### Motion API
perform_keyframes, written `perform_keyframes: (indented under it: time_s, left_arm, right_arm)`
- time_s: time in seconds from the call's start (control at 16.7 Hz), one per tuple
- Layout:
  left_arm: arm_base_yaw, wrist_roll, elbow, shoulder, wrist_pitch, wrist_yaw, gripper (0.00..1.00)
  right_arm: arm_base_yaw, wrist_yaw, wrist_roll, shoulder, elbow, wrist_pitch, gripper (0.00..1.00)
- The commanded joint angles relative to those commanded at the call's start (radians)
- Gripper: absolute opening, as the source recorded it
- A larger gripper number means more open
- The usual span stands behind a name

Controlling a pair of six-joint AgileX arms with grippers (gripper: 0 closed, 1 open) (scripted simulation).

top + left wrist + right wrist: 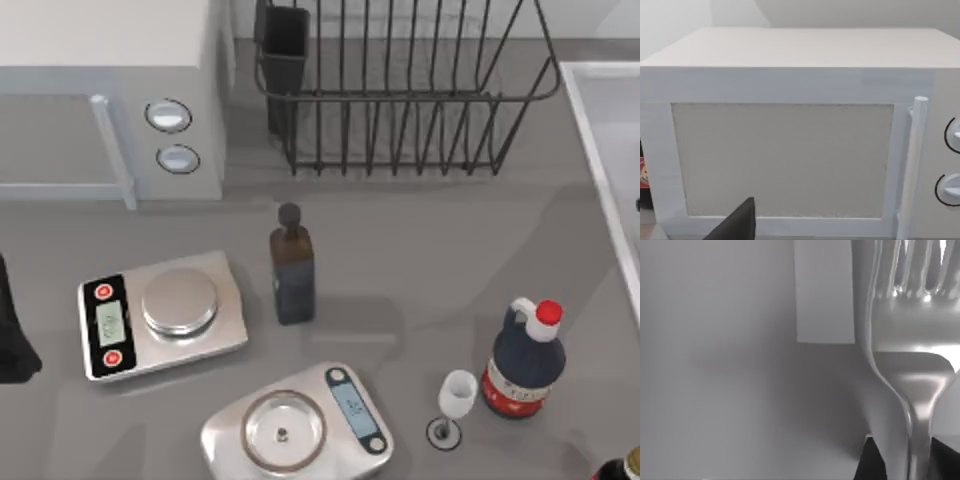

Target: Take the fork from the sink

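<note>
Grey countertop carries scales, bottles, microwave, rack, sink.

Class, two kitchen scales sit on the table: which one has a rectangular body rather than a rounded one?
The scale with the black panel and red buttons, nearer the microwave. The other scale has a rounded body and a blue display.

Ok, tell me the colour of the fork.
Shiny silver metal; the fork shows best in the right wrist view.

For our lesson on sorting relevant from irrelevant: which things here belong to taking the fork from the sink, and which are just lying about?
Job:
fork, close before the right wrist camera
sink, top view's right edge

Lying about:
microwave
dish rack
two scales
bottles
small glass
</note>
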Motion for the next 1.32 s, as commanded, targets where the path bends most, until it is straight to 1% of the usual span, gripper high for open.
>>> perform_keyframes:
  time_s: [0.36, 0.42, 0.54, 0.72, 1.02, 1.14, 1.32]
  left_arm:
    - [0.0, 0.0, 0.0, 0.0, 0.0, 0.0, 1.0]
    - [0.0, 0.0, 0.0, 0.0, 0.0, 0.0, 1.0]
    - [0.0, 0.0, 0.0, 0.0, 0.0, 0.0, 1.0]
    - [0.0, 0.0, 0.0, 0.0, 0.0, 0.0, 1.0]
    - [0.0, 0.0, 0.0, 0.0, 0.0, 0.0, 1.0]
    - [0.0, 0.0, 0.0, 0.0, 0.0, 0.0, 1.0]
    - [0.0, 0.0, 0.0, 0.0, 0.0, 0.0, 1.0]
  right_arm:
    - [0.0, 0.0, 0.0, 0.0, 0.0, 0.0, 0.0]
    - [0.003, -0.01, 0.008, -0.046, 0.013, -0.013, 0.0]
    - [0.003, -0.01, 0.008, -0.049, 0.027, -0.029, 0.0]
    - [0.002, -0.01, 0.007, -0.079, 0.103, -0.131, 0.0]
    - [0.001, -0.011, 0.005, -0.169, 0.27, -0.414, 0.0]
    - [0.001, -0.012, 0.005, -0.198, 0.313, -0.472, 0.0]
    - [0.001, -0.012, 0.005, -0.209, 0.325, -0.488, 0.0]
